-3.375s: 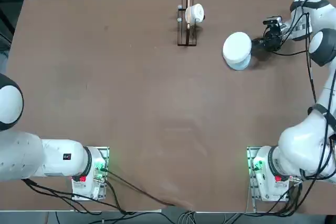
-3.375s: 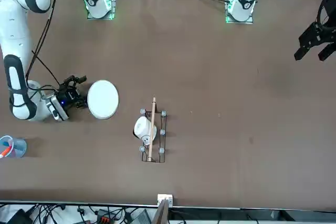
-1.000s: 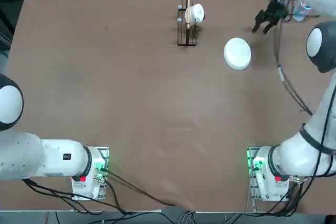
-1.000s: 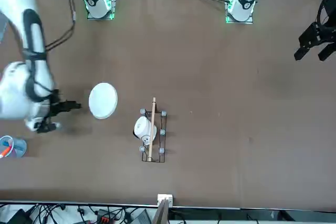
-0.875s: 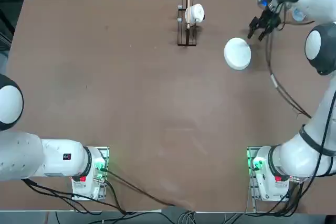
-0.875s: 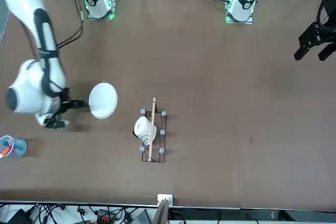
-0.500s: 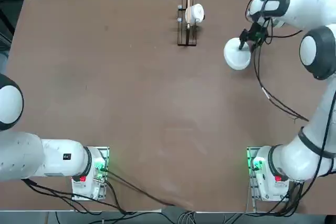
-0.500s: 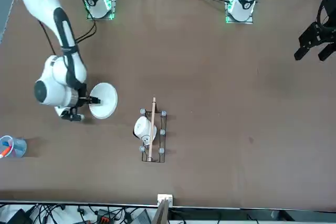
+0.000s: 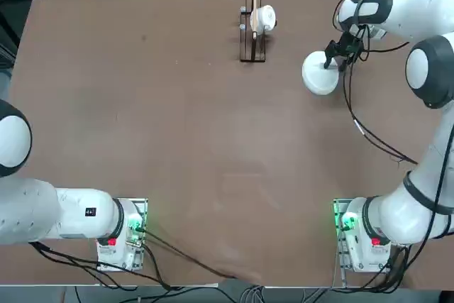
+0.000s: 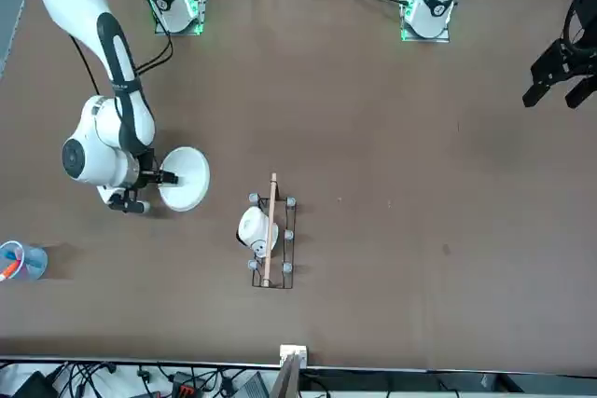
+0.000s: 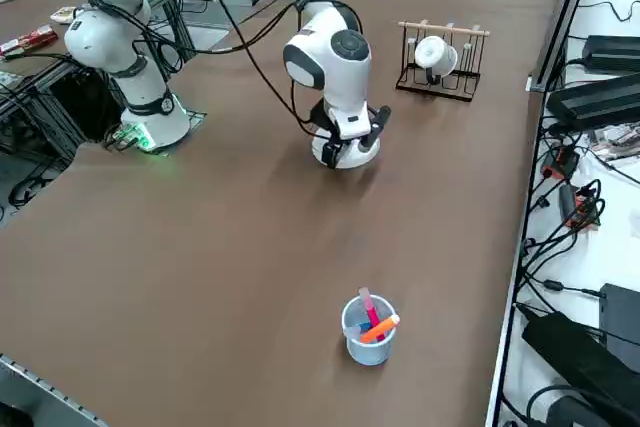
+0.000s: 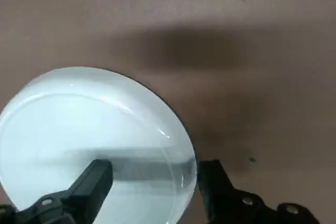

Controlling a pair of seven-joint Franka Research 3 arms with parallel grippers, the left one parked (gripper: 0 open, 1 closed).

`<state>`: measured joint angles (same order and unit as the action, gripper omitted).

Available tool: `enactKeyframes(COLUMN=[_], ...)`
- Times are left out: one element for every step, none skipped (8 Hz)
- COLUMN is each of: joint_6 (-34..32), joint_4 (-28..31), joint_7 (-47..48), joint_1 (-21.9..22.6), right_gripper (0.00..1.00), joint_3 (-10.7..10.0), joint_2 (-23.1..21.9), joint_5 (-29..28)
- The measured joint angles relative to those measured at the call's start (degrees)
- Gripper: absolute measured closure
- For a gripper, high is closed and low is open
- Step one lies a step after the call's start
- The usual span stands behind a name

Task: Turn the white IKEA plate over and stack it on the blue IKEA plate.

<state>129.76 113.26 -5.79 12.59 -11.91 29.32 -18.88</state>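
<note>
From where I stand, the white plate [image 9: 320,74] lies flat on the brown table [image 9: 177,125], over on the robot's right side and toward the far edge. The right gripper [image 12: 156,167] is down at it with its fingers spread wide — open, gripping nothing. One finger [image 12: 98,174] reaches in over the plate's face, while the other [image 12: 211,174] sits just outside the rim; whether either one touches, I can't tell. The plate shows its hollow side, with the shallow rim curving up around it and a dark reflection lying across the glossy inside. What is under it is hidden from me, so I can't say whether the blue plate is there.

The right arm [image 10: 112,53] stretches out from its base, black cables looping alongside it.

To the robot's left of the plate, and farther from the bases, stands a small wire rack [image 11: 465,85] with a pale wooden bar [image 10: 270,230] along its top. A white mug [image 10: 254,229] hangs or rests at the rack's side, tipped over — I can't make out how it is held. Off on the plate's other side, well apart from the rack, a bluish see-through cup [image 11: 368,351] stands upright, with a pink marker [image 11: 369,308] and an orange marker [image 11: 379,329] leaning in it.
</note>
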Motion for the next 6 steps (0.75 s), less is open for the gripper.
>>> enactKeyframes(joint_6=[-1.14, -4.83, -9.94, -15.60, -21.23, -26.36], joint_4=[-0.74, -2.85, -6.06, -10.04, -14.35, -19.01], joint_7=[0.00, 0.00, 0.00, 0.03, 0.09, 0.18], joint_1=[0.10, 0.22, 0.28, 0.28, 0.25, 0.19], right_gripper=[0.00, 0.00, 0.00, 0.00, 0.00, 0.00], joint_3=[-0.36, -1.08, -2.05, -3.22, -4.28, -4.96], joint_2=[-0.63, -1.97, -3.67, -5.48, -7.02, -8.13], joint_5=[0.04, 0.09, 0.78, 2.10, 3.87, 5.71])
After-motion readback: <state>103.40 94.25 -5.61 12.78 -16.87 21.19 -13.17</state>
